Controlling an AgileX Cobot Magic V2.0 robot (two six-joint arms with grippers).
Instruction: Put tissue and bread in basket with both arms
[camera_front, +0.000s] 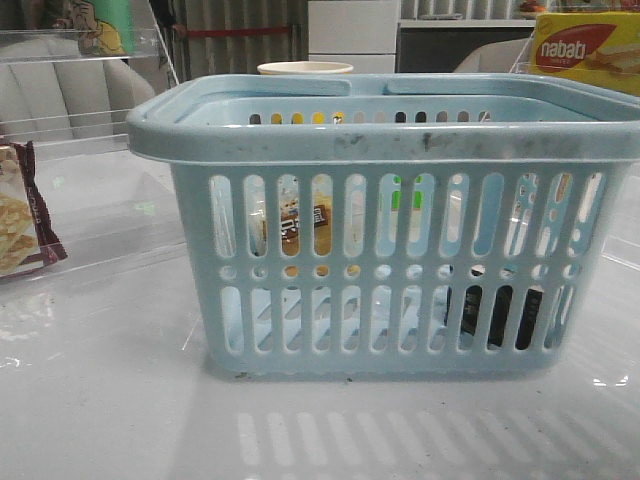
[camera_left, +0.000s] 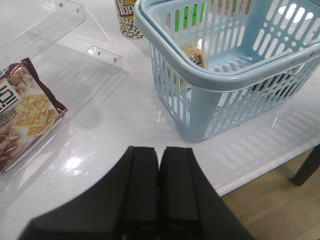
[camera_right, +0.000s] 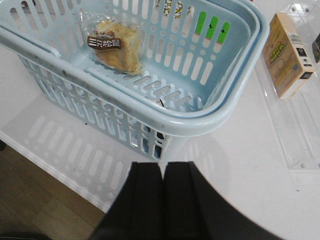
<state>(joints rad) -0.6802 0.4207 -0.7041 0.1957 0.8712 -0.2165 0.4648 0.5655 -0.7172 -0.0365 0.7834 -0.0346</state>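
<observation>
The large light-blue plastic basket (camera_front: 390, 250) with vertical slots and a thick rim stands on the white worktop (camera_front: 100, 400), near the front edge. Inside it, the tan-brown bread (camera_right: 116, 46) in its clear plastic bag with a dark label lies on the floor of the basket toward the left side. The small black rectangular tissue packet (camera_front: 500, 315) sits low in the basket's near right corner, showing only as dark strips through the slots.

The left hand (camera_left: 159, 190) hangs above the worktop to the left of the basket, its two black fingers pressed together with nothing between them. The right hand (camera_right: 163, 200) hangs over the worktop's near edge beside the basket's right end, its fingers likewise together and holding nothing.

A maroon-edged cracker bag (camera_left: 22, 117) lies on a clear acrylic tray (camera_left: 75, 70) at the left. A yellow wafer box (camera_front: 585, 50) stands far right.
</observation>
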